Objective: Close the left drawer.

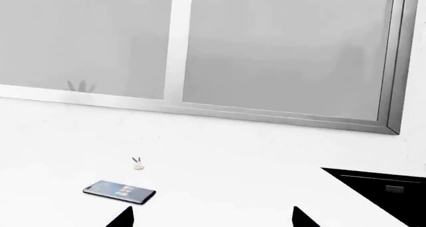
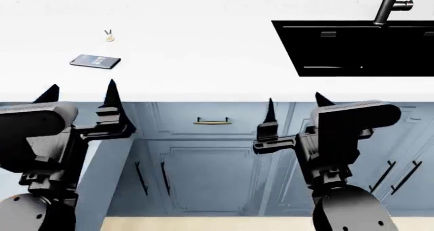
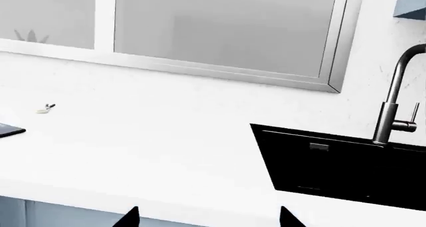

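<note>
Blue-grey left drawer point(image 2: 101, 165) under left tool point(image 2: 80, 91)

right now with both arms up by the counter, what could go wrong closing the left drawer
1. Wrong target: the shut narrower drawer front with its short brass handle sits between the arms, while the left drawer juts out under the left end effector, its own front out of view.
2. The left end effector is open at counter-edge height, with the phone just beyond; driving forward rather than down might hit either.
</note>
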